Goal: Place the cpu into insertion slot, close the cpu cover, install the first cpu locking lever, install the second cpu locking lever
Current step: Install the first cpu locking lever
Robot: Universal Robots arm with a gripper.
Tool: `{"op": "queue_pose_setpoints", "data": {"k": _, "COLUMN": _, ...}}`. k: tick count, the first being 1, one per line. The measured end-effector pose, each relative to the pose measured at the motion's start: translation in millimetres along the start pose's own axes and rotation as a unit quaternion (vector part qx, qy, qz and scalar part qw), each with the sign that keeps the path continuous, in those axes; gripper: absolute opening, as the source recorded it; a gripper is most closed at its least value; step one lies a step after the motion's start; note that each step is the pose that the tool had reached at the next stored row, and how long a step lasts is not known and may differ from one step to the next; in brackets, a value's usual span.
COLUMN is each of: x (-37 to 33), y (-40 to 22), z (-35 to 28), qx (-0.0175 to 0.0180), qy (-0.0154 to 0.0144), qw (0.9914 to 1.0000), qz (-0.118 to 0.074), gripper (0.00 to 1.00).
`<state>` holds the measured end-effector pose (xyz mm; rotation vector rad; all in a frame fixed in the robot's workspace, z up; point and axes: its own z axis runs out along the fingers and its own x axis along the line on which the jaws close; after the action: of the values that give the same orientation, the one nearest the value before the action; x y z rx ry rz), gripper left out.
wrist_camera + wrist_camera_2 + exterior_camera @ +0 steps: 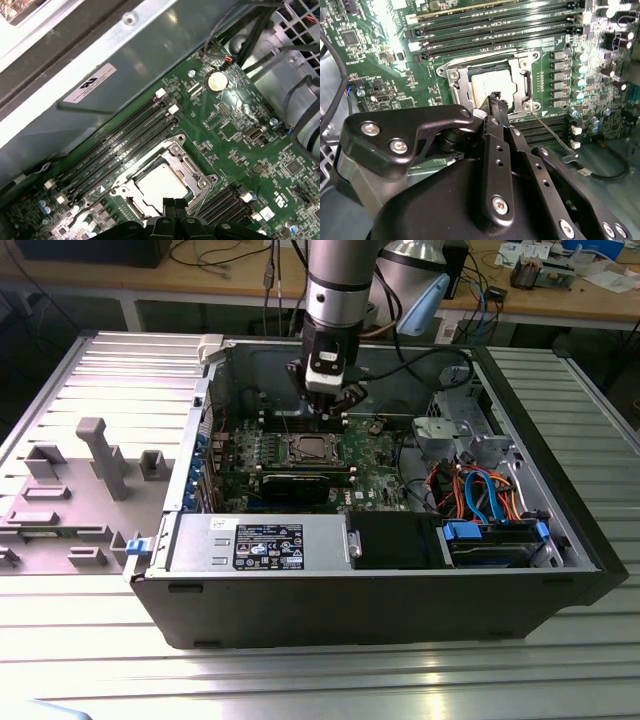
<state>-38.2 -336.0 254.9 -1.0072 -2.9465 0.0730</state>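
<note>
Square silver cpu beneath gripper

Just beneath the black gripper the cpu shows a plain silver-grey top, ringed by the shinier silver cpu cover. All round the claw the circuit board is deep green, speckled with tiny pale parts, with long black memory slots striped along the socket's side. Farther from the claw, orange and blue cables twist, and the computer case is black.
</note>
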Motion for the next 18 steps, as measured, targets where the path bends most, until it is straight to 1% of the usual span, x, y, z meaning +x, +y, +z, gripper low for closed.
{"op": "queue_pose_setpoints", "data": {"k": 2, "x": 0.0, "y": 0.0, "z": 0.0, "qx": 0.0002, "qy": -0.0006, "qw": 0.99994, "qz": -0.011, "gripper": 0.11}}
{"op": "queue_pose_setpoints", "data": {"k": 3, "x": 0.0, "y": 0.0, "z": 0.0, "qx": 0.0003, "qy": -0.0012, "qw": 0.99976, "qz": -0.022, "gripper": 0.11}}
{"op": "queue_pose_setpoints", "data": {"k": 5, "x": 0.0, "y": 0.0, "z": 0.0, "qx": 0.0004, "qy": -0.0018, "qw": 0.99943, "qz": -0.034, "gripper": 0.11}}
{"op": "queue_pose_setpoints", "data": {"k": 6, "x": 0.0, "y": 0.0, "z": 0.0, "qx": 0.0005, "qy": -0.0024, "qw": 0.99903, "qz": -0.044, "gripper": 0.11}}
{"op": "queue_pose_setpoints", "data": {"k": 8, "x": 0.0, "y": 0.0, "z": 0.0, "qx": 0.0006, "qy": -0.0028, "qw": 0.99856, "qz": -0.054, "gripper": 0.11}}
{"op": "queue_pose_setpoints", "data": {"k": 11, "x": 0.0, "y": 0.0, "z": 0.0, "qx": 0.0008, "qy": -0.0038, "qw": 0.99746, "qz": -0.071, "gripper": 0.11}}
{"op": "queue_pose_setpoints", "data": {"k": 12, "x": 0.0, "y": 0.0, "z": 0.0, "qx": 0.0009, "qy": -0.0043, "qw": 0.99675, "qz": -0.080, "gripper": 0.11}}
{"op": "queue_pose_setpoints", "data": {"k": 14, "x": 0.0, "y": 0.0, "z": 0.0, "qx": 0.0010, "qy": -0.0048, "qw": 0.99590, "qz": -0.090, "gripper": 0.11}}
{"op": "queue_pose_setpoints", "data": {"k": 16, "x": 0.0, "y": 0.0, "z": 0.0, "qx": 0.0011, "qy": -0.0054, "qw": 0.99481, "qz": -0.102, "gripper": 0.11}}
{"op": "queue_pose_setpoints", "data": {"k": 18, "x": 0.0, "y": 0.0, "z": 0.1, "qx": 0.0012, "qy": -0.0061, "qw": 0.99327, "qz": -0.116, "gripper": 0.11}}
